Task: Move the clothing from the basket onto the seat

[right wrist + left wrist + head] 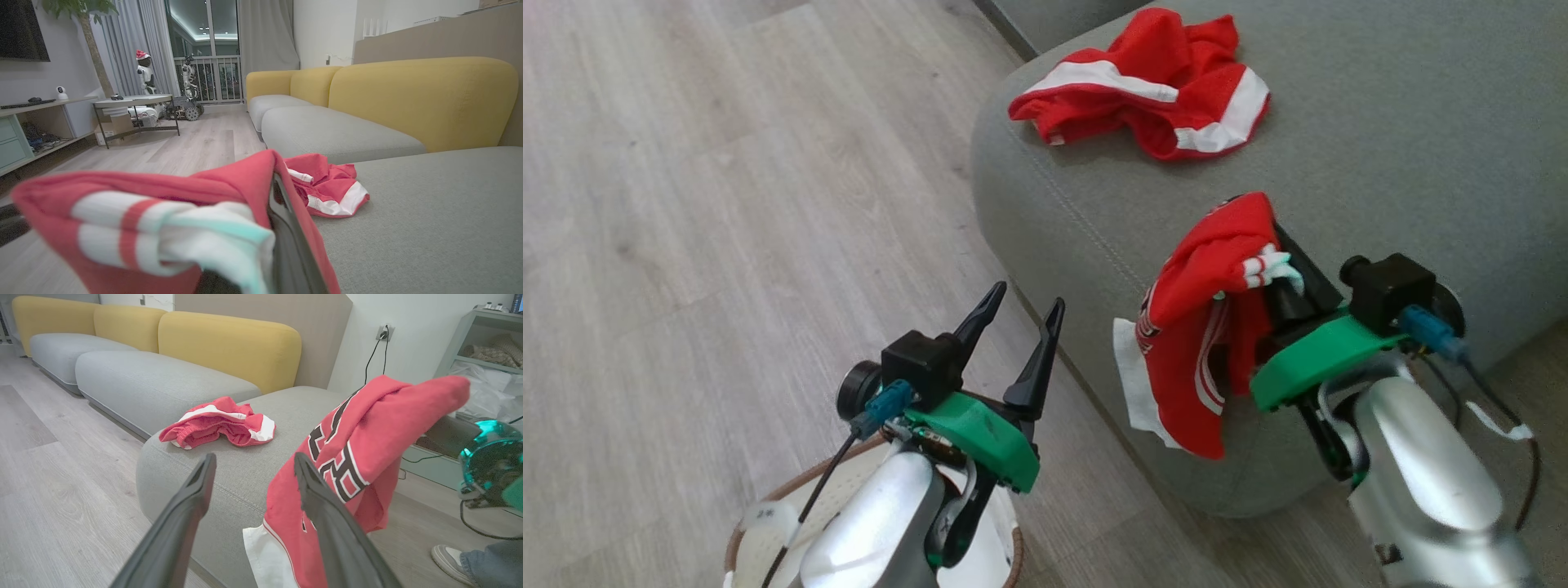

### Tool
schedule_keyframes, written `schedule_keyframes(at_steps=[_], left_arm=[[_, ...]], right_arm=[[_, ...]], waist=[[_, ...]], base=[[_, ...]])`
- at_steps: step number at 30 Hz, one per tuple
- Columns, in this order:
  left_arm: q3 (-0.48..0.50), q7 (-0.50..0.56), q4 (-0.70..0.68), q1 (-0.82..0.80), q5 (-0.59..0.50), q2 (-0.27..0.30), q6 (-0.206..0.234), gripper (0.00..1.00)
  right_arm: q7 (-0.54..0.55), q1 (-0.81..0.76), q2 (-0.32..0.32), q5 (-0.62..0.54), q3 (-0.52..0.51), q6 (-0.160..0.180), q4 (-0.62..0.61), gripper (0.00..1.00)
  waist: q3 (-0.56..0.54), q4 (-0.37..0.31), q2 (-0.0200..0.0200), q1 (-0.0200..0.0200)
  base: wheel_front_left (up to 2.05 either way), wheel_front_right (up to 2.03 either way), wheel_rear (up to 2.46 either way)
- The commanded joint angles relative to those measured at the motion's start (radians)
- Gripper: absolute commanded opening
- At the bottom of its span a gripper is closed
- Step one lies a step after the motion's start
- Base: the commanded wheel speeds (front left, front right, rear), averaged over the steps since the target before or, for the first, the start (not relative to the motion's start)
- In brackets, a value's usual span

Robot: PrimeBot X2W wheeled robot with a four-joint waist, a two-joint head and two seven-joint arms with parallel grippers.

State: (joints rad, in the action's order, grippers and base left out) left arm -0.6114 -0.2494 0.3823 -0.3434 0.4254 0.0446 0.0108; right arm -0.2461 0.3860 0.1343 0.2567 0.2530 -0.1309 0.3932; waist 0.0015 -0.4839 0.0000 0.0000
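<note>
The clothing, a red jersey (1209, 318) with black-and-white lettering, hangs from my right gripper (1278, 245), which is shut on it over the front edge of the grey seat (1380, 163). A white piece (1131, 376) dangles under it. In the right wrist view the jersey (163, 216) drapes over the fingers (286, 237). A second red garment with white stripes (1152, 86) lies crumpled on the seat. My left gripper (1027, 296) stands open and holds nothing, above the basket (743, 523) at the lower left. The left wrist view shows its open gripper (254, 457) beside the jersey (359, 437).
Wood floor (727, 204) lies left of the seat. Yellow backrests (229, 347) and more grey cushions (155, 384) run behind. A person's shoe (449, 555) rests on the floor at the right. A low table (130, 102) stands across the room.
</note>
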Motion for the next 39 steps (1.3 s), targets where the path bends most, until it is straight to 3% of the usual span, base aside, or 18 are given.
schedule_keyframes(at_steps=[1, 11, 17, 27, 34, 39], left_arm=[[0.032, -0.012, -0.042, -0.038, -0.01, 0.006, 0.009, 1.0], [0.036, -0.012, -0.075, -0.024, -0.042, 0.006, 0.022, 1.0], [0.027, -0.012, -0.09, -0.051, -0.082, 0.018, 0.009, 1.0], [0.01, -0.003, -0.136, -0.128, -0.129, 0.051, 0.002, 1.0], [0.009, -0.005, -0.202, -0.18, -0.156, 0.059, 0.011, 1.0], [0.01, -0.007, -0.225, -0.182, -0.162, 0.066, 0.018, 1.0]], right_arm=[[0.0, 0.062, 0.012, 0.007, 0.004, 0.0, -0.027, 0.0], [0.012, 0.293, 0.135, 0.037, -0.096, 0.0, 0.075, 0.0], [0.022, 0.53, 0.234, 0.034, -0.158, 0.0, 0.18, 0.0], [0.044, 0.83, 0.334, 0.054, -0.272, 0.0, 0.317, 0.0], [0.012, 0.968, 0.416, -0.06, -0.39, 0.0, 0.419, 0.0], [-0.008, 0.965, 0.393, -0.122, -0.514, 0.0, 0.51, 0.0]], waist=[[0.002, 0.027, 0.0, 0.0], [0.056, 0.168, 0.0, 0.0], [0.174, 0.245, 0.0, 0.0], [0.367, 0.314, 0.0, 0.0], [0.481, 0.363, 0.0, 0.0], [0.523, 0.394, 0.0, 0.0]], base=[[0.0, 0.0, 0.0], [0.0, 0.0, 0.0], [0.0, 0.0, 0.0], [0.0, 0.0, 0.0], [0.0, 0.0, 0.0], [0.0, 0.0, 0.0]])
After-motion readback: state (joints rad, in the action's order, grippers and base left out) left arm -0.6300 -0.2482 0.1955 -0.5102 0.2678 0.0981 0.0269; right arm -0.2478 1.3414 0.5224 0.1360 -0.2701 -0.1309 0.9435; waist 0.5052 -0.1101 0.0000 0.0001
